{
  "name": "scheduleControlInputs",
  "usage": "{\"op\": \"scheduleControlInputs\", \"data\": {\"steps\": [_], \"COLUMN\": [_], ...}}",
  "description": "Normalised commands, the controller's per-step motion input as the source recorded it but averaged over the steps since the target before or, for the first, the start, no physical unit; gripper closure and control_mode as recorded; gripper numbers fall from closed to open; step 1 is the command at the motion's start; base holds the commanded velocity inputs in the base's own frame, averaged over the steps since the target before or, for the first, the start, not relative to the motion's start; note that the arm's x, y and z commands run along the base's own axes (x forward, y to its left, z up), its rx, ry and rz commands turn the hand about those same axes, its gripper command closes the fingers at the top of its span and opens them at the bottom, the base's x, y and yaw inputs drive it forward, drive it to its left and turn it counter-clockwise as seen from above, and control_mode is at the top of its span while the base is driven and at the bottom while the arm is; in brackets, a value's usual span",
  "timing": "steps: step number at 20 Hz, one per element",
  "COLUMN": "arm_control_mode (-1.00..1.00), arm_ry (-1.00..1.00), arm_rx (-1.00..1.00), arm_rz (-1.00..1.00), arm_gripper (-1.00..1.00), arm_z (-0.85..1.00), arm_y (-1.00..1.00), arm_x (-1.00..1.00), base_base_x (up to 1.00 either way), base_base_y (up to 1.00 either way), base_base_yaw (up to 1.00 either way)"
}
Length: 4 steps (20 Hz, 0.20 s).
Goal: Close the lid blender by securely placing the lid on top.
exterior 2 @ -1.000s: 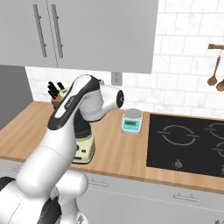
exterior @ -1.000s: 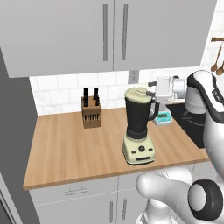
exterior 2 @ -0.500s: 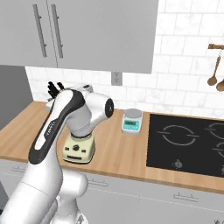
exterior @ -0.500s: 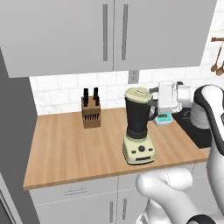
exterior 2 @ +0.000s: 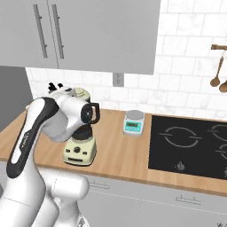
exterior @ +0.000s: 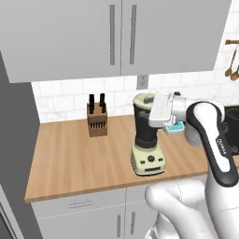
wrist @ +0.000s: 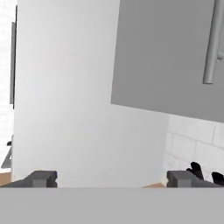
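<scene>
The blender (exterior: 148,140) stands on the wooden counter: a dark jar on a squat cream base (exterior 2: 80,151) with a dial. The pale cream lid (exterior: 144,98) (exterior 2: 80,92) rests on the jar's mouth. My gripper (exterior: 151,112) is level with the upper jar, close against its right side and pointing left. In the hand view the gripper (wrist: 116,178) is open: its fingertips (wrist: 42,177) stand far apart with nothing between them, facing a pale wall and a grey cabinet. In the right base view my arm hides most of the jar.
A wooden knife block (exterior: 97,122) stands at the back left of the counter (exterior: 70,158). A white scale (exterior 2: 134,123) with a teal display sits right of the blender, and beyond it a black hob (exterior 2: 190,142). Grey wall cabinets (exterior: 121,37) hang overhead.
My hand has swung left and slightly down, from off to the right of the blender to close against the jar's upper side. The jaws stayed open. Blender and lid have not moved.
</scene>
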Motion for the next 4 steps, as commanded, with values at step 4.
{"op": "scheduleControlInputs", "data": {"steps": [4], "arm_control_mode": [-1.0], "arm_ry": [0.0], "arm_rx": [0.0], "arm_rz": [-0.07], "arm_gripper": [-1.0], "arm_z": [0.0], "arm_y": [0.02], "arm_x": [0.16], "base_base_x": [0.0], "base_base_y": [0.0], "base_base_yaw": [0.0]}}
